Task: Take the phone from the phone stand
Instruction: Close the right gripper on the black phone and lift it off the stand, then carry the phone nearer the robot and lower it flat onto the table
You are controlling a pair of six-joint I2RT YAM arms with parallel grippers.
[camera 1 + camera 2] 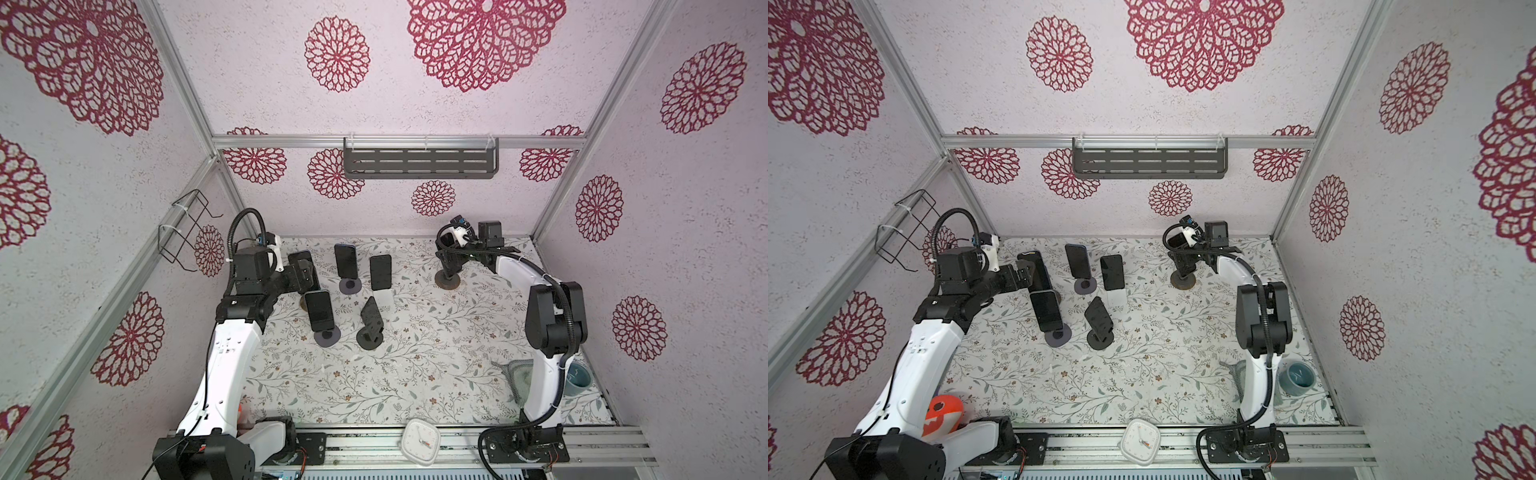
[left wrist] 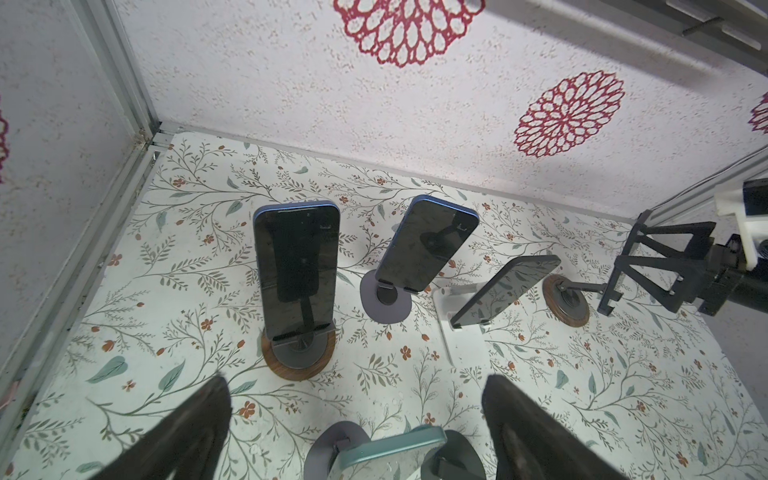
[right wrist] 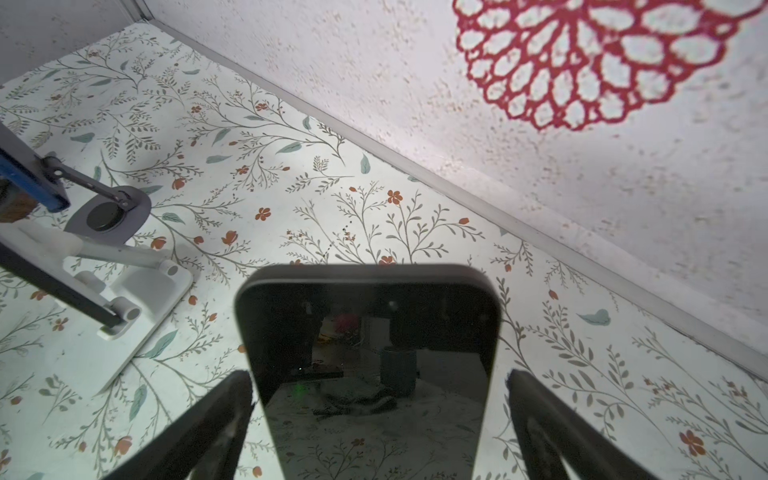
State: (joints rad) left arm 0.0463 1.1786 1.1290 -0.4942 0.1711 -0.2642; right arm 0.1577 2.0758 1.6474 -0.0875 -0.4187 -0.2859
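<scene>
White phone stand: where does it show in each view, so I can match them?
Top view: white phone stand mid-table, holding a phone.
Top view: same place.
Left wrist: beside the grey disc stand.
Right wrist: left edge, beside that disc.
Shared landmark: the grey disc stand.

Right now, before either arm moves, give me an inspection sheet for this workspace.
Surface: floral table cover, flat.
Job's things: phone on its phone stand, between the right gripper's fingers; four more phones stand left.
Clutter: clock, cup, orange toy.
Grippers: left gripper open, holding nothing; right gripper open, astride the phone.
Cables: black hoses along both arms, no snag seen.
Surroundings: grey shelf and wire rack on the walls.
</scene>
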